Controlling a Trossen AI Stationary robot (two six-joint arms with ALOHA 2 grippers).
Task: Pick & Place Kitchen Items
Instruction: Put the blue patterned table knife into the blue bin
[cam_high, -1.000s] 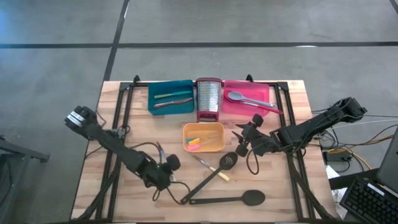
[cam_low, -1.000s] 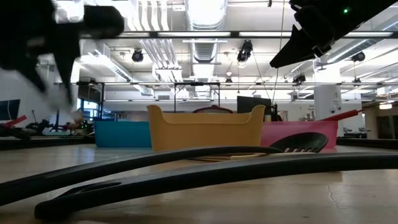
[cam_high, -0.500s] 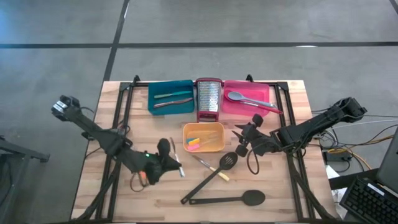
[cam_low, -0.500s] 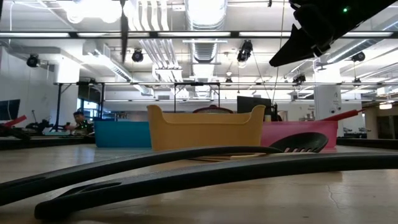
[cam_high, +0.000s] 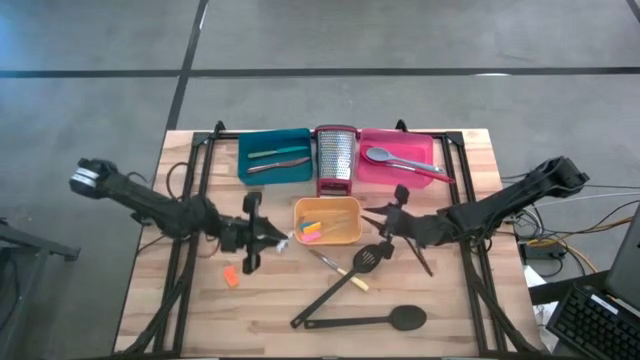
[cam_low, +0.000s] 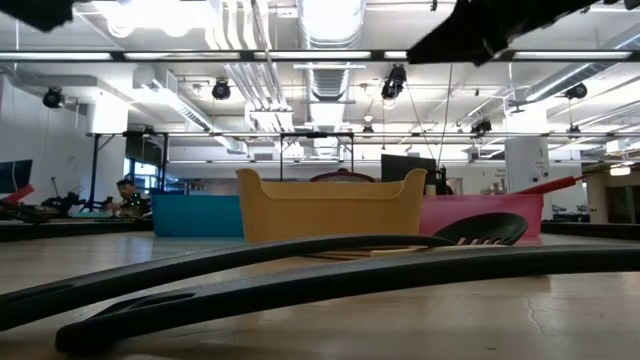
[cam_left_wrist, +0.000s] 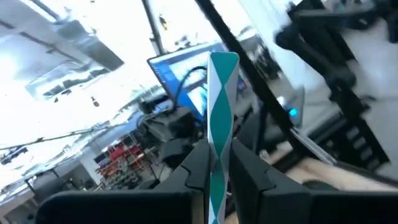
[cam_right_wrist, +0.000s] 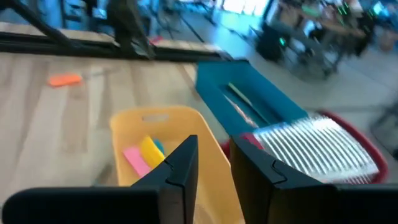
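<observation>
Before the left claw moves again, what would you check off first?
1. Left claw grips the teal-striped tool: ok.
2. Orange tray has free room: ok.
3. Right claw open, holding nothing: ok.
4. Right claw clear of the tray: not ok, it hangs close by the tray's edge.
5. Loose orange piece collected: not ok.
6. Tool's height above the tray: ok, well above the rim.

The left pincer (cam_high: 272, 238) has lifted a teal-striped tool (cam_left_wrist: 219, 124) toward the orange tray (cam_high: 327, 207).

Matt black plastic ladle (cam_high: 368, 320) – pale planked wooden table (cam_high: 470, 330) – ridged steel grater (cam_high: 336, 156)
</observation>
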